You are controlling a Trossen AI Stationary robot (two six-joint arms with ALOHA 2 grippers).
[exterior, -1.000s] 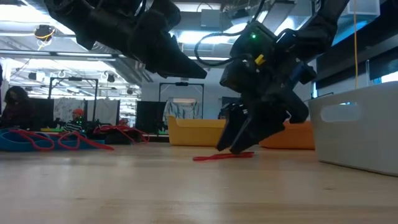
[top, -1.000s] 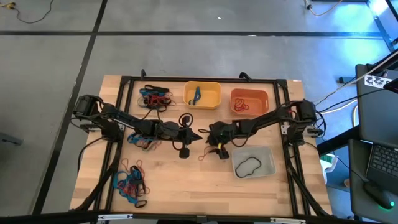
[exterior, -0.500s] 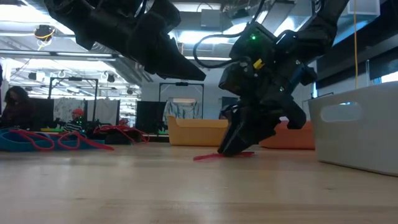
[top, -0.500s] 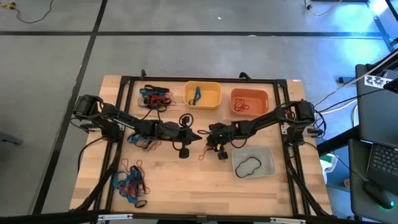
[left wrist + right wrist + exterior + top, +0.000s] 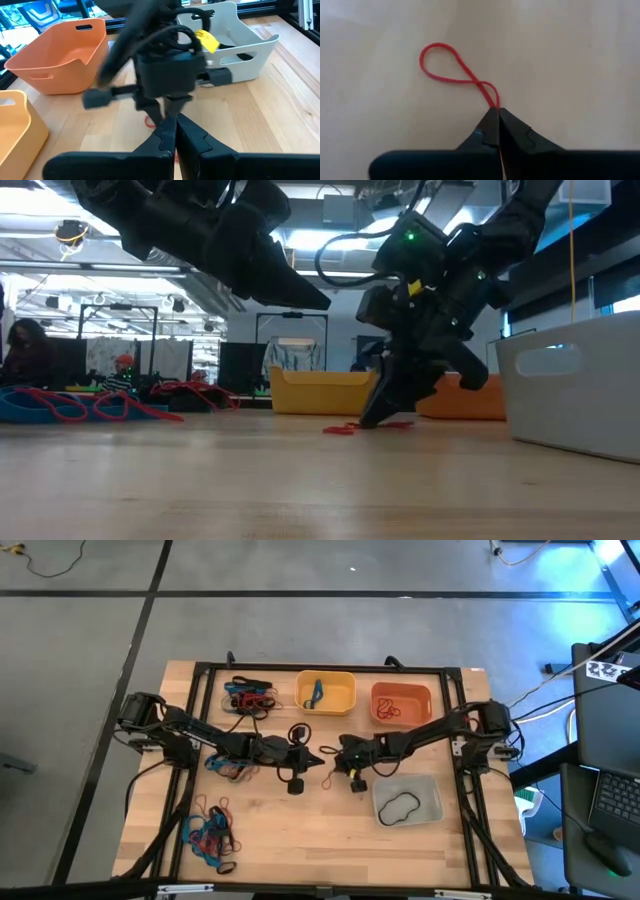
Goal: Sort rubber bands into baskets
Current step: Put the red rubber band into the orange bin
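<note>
So the right tool (image 5: 498, 117) just snapped closed on 1 red rubber band (image 5: 451, 69) lying mid-counter (image 5: 300, 830); pinch looks good, next stop probably the orange basket (image 5: 401, 704). Left tool (image 5: 175, 131) hovers nearby, pinched closed, empty.

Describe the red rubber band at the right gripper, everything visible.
The red rubber band is a thin, flexible loop twisted into a teardrop shape. It lies flat on the bare wooden table near the middle, apart from the piles. Its middle is pinched between the shut fingertips of the right gripper, which points down onto the table.
</note>
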